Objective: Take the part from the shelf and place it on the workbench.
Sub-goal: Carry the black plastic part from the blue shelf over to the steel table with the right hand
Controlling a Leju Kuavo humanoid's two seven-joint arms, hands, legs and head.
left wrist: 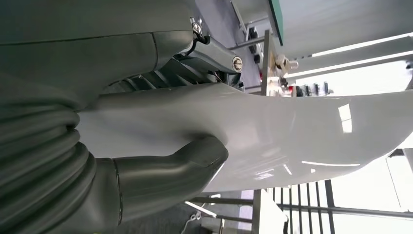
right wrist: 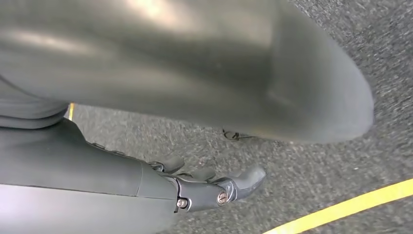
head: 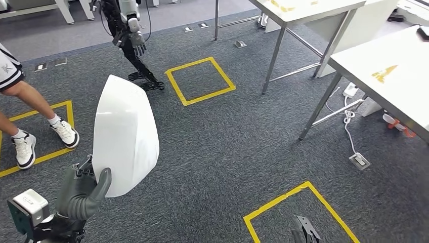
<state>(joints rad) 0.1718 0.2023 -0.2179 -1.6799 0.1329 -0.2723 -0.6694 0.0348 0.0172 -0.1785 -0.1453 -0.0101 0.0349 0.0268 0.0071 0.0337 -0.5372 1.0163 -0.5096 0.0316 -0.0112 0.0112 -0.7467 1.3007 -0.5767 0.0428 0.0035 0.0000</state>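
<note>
Grey carpet [head: 227,152] marked with yellow squares is stretching toward the white workbench [head: 389,76], while the left hand [head: 83,192] is gripping the white part [head: 124,134] aloft, well apart from it; right hand [right wrist: 209,187] is hanging loosely spread, so placing remains.

Desk marking: you can see a yellow logo-like mark [head: 384,74] printed near the left edge of the white desk [head: 404,91] at the right of the head view; it has no letters you can read.
Far desk marking: another yellow mark [head: 281,7] sits on the white desk [head: 324,10] further back, too small and cut off to read.
Shorts: the person's black-and-white shorts [head: 7,68] carry a small emblem, not legible.
Readable text: you will find no words or numbers anywhere.
</note>
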